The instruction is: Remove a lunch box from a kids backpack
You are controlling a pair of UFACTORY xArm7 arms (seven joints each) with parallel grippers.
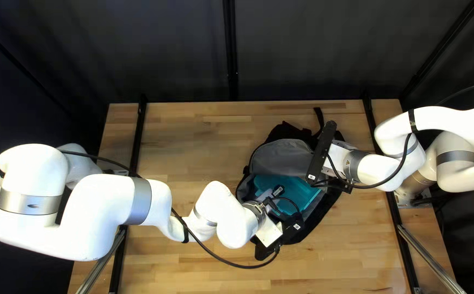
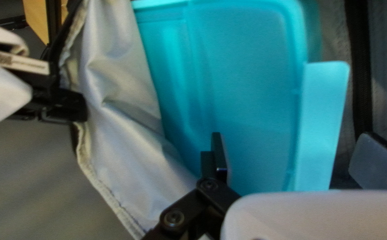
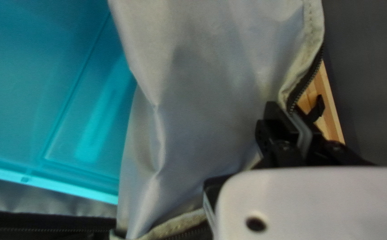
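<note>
Label blurred, lunch box inside backpack

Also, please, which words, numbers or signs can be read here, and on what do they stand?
No text can be read.
Pale label beside the right claw: too blurred.
Small pale mark on the black bar of the left arm: too small.

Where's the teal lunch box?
The lunch box lies inside the open backpack, just right of the top left view's middle, beside the gray flap the right gripper holds.
</note>
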